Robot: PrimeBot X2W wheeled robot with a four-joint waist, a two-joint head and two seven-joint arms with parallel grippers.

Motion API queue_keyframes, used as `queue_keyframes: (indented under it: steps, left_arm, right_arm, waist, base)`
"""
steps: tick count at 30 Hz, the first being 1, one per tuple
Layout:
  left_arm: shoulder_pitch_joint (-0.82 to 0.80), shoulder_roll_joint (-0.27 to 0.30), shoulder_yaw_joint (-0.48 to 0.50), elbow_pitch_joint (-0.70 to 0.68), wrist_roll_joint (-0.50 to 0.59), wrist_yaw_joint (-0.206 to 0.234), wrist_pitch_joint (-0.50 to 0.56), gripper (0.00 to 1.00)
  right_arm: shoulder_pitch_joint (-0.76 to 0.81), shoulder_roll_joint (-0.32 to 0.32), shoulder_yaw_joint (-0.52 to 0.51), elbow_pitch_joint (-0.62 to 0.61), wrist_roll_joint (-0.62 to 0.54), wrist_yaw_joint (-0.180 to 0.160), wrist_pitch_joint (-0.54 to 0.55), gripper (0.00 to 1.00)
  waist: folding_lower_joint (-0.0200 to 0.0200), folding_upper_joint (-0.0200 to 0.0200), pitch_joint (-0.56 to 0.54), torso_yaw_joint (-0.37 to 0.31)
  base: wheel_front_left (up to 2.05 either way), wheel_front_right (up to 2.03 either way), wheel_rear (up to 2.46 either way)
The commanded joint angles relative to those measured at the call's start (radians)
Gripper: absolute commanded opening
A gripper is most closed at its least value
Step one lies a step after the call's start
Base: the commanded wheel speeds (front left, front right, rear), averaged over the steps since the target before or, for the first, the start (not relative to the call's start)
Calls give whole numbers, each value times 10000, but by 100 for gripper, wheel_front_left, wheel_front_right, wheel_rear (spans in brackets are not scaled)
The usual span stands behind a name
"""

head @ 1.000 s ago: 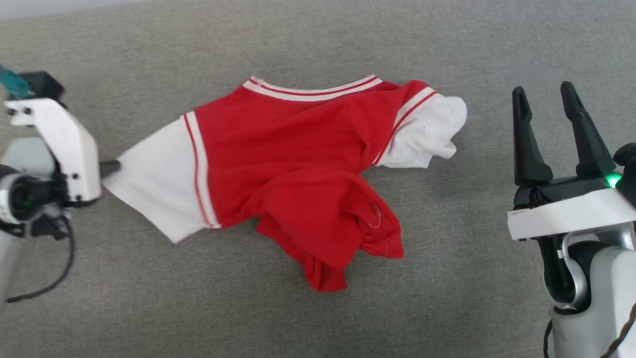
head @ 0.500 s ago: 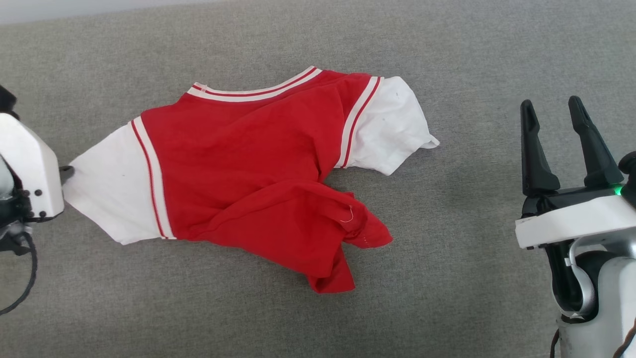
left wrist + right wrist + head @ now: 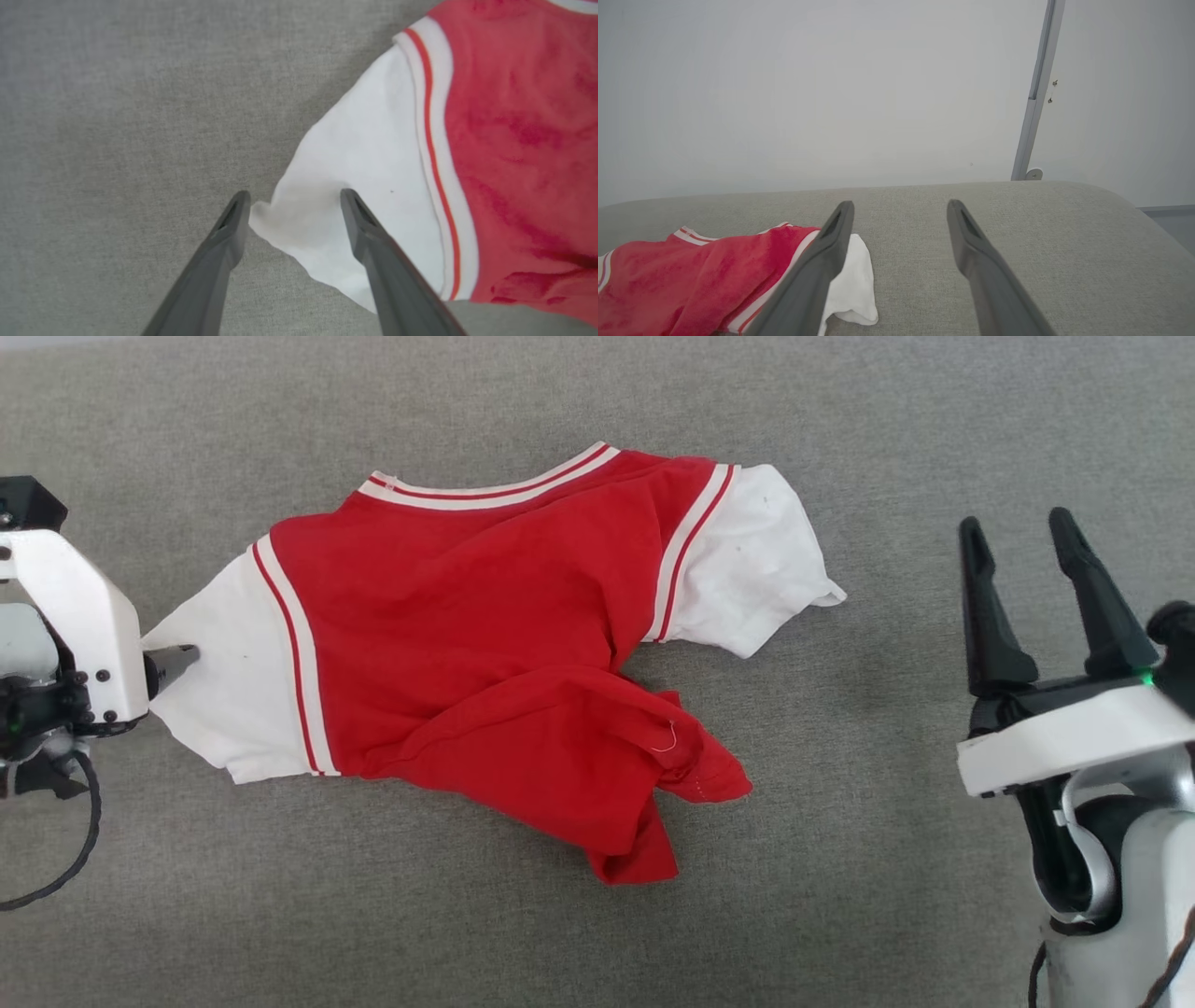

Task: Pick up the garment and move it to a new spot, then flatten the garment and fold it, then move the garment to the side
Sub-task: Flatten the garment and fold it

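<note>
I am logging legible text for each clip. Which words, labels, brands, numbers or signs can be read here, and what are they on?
No text can be read.
The garment shows only red cloth, white sleeves and striped trim, with no letters or numbers on its upturned side.
The left end effector and the right end effector carry no readable marking.
The grey surface and the wall are blank.

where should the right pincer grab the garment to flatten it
Take the end of the garment's white right-hand sleeve, coming in from the robot's right with the open right pincer. That end pokes out toward that side, likely easier to pinch than the flat body.
</note>
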Motion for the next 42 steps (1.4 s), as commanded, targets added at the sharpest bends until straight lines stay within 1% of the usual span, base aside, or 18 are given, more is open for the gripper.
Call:
queue_keyframes:
  steps: [1,6,10,12,13,15,17,22,27,28,30,34,36,38,39,40,42]
  left_arm:
    - [-172,-56,-46,102,26,27,76,100]
    - [-397,-197,-294,663,343,-117,-79,100]
    - [-469,-548,-445,1357,390,-238,-334,100]
    - [-522,-849,-517,1673,235,-409,-389,100]
    - [-495,-989,-576,1810,103,-545,-286,0]
    - [-589,-1235,-692,2067,130,-688,-284,0]
    - [-746,-1410,-752,2250,101,-904,-384,0]
    - [-1229,-1842,-907,2617,248,-1379,-815,0]
    - [-1653,-2262,-1038,3053,300,-1752,-1134,0]
    - [-1653,-2262,-1038,3053,300,-1752,-1134,0]
    - [-1808,-2361,-1125,3220,378,-1862,-1257,0]
    - [-2049,-2607,-1191,3520,282,-2074,-1499,0]
    - [-2144,-2679,-1228,3672,237,-2154,-1632,0]
    - [-2202,-2771,-1250,3812,182,-2218,-1761,0]
    - [-2238,-2807,-1266,3895,171,-2243,-1812,0]
    - [-2290,-2839,-1285,3968,191,-2260,-1864,0]
    - [-2419,-2873,-1341,4092,219,-2297,-1907,0]
  right_arm:
    - [-158,1,64,-51,4,-3,90,100]
    - [-371,-7,347,-56,-64,-1,600,100]
    - [-586,-119,499,194,-55,-1,1117,100]
    - [-821,-283,696,401,3,-1,1433,100]
    - [-934,-313,732,532,79,-1,1597,100]
    - [-1184,-599,887,899,24,-1,2080,100]
    - [-1577,-684,973,1276,222,-3,2534,100]
    - [-2582,-1193,1248,2376,415,-3,3874,100]
    - [-3481,-1685,1641,3544,542,-1,5352,100]
    - [-3481,-1685,1641,3544,542,-1,5352,100]
    - [-3737,-1851,1827,3944,581,-3,5903,100]
    - [-3991,-2061,2433,4767,807,-1,7019,100]
    - [-3973,-1985,2767,5186,1149,14,7546,100]
    - [-3952,-2048,3294,5476,1466,34,8015,100]
    - [-3958,-2114,3511,5571,1650,36,8203,59]
    - [-4031,-2178,3613,5583,1799,37,8187,0]
    - [-4312,-2404,3669,5553,2045,34,8143,0]
  waist:
    - [0,0,59,23]
    - [0,0,274,75]
    - [0,0,398,142]
    - [0,0,438,206]
    - [0,0,444,239]
    - [0,0,462,340]
    - [0,0,484,438]
    - [0,0,586,795]
    - [0,0,726,1201]
    - [0,0,726,1201]
    - [0,0,788,1349]
    - [0,0,891,1572]
    - [0,0,908,1634]
    - [0,0,906,1694]
    - [0,0,897,1720]
    - [0,0,880,1750]
    - [0,0,800,1792]
  base:
    - [0,0,0]
    - [0,0,0]
    - [0,0,0]
    - [0,0,0]
    - [0,0,0]
    - [0,0,0]
    - [0,0,0]
    - [0,0,0]
    - [0,0,0]
    - [0,0,0]
    - [0,0,0]
    - [0,0,0]
    - [0,0,0]
    - [0,0,0]
    - [0,0,0]
    - [0,0,0]
    - [0,0,0]
